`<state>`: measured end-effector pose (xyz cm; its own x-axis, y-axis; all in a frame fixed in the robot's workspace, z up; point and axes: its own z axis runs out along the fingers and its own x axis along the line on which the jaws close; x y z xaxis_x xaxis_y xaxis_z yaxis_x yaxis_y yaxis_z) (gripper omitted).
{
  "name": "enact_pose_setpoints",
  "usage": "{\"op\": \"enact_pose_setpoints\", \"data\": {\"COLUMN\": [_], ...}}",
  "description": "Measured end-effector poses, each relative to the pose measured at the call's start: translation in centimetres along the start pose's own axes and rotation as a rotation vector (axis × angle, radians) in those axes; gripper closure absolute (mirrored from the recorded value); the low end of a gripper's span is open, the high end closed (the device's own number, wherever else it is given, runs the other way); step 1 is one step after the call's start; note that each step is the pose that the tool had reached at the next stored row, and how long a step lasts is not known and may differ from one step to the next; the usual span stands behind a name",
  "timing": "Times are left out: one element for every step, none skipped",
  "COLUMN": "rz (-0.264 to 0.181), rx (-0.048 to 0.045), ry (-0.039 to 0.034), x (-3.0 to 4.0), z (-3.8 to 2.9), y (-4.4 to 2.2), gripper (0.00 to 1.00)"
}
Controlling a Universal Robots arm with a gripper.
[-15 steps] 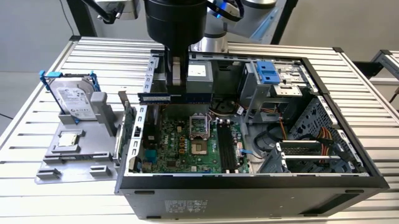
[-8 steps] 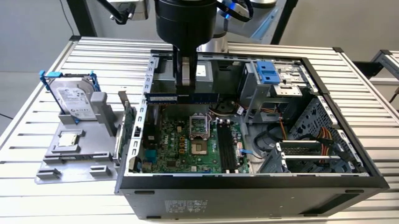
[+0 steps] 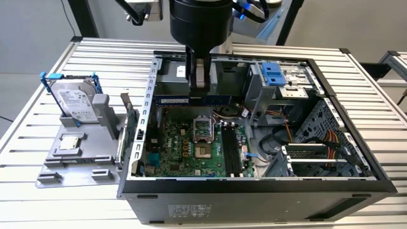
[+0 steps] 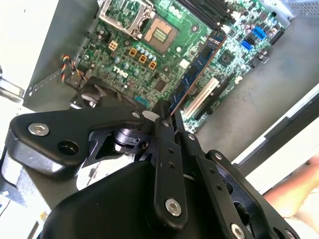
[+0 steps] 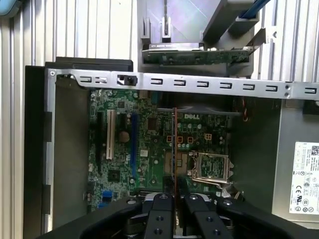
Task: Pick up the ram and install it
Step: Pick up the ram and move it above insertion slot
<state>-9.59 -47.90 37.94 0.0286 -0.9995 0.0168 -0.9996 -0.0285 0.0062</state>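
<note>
Tool is pinched tight on the top edge of the ram. The stick hangs inside the open case, up over the motherboard and not touching it. In the exterior view it looks crosswise to the black memory slots. So I'd say doing this well means getting it parallel to 1 slot, dead upright, notch matched, with even pressure on both ends. Any tilt and it probably binds.
</note>
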Motion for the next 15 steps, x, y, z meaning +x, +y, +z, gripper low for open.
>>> {"op": "enact_pose_setpoints", "data": {"rz": [0.0,0.0,0.0,0.0,0.0,0.0,0.0,0.0,0.0,0.0,0.0,0.0,0.0,0.0,0.0], "rx": [0.0,0.0,0.0,0.0,0.0,-0.0001,0.0,0.0,0.0,0.0,0.0,0.0,0.0,0.0,0.0], "ry": [0.0001,0.0,0.0,0.0,0.0,0.0001,0.0001,0.0,0.0,0.0,0.0,0.0,0.0,0.0,0.0], "x": [0.0,0.01,0.01,0.02,0.02,0.03,0.03,0.04,0.04,0.05,0.05,0.06,0.06,0.06,0.06], "z": [-0.01,0.0,0.0,0.0,-0.01,-0.01,-0.01,-0.01,-0.01,-0.01,-0.01,-0.01,-0.01,-0.01,-0.01], "y": [-0.17,-0.34,-0.51,-0.68,-0.85,-1.02,-1.17,-1.33,-1.49,-1.63,-1.75,-1.84,-1.89,-1.93,-1.94], "gripper": [1.0,1.0,1.0,1.0,1.0,1.0,1.0,1.0,1.0,1.0,1.0,1.0,1.0,1.0,1.0]}}
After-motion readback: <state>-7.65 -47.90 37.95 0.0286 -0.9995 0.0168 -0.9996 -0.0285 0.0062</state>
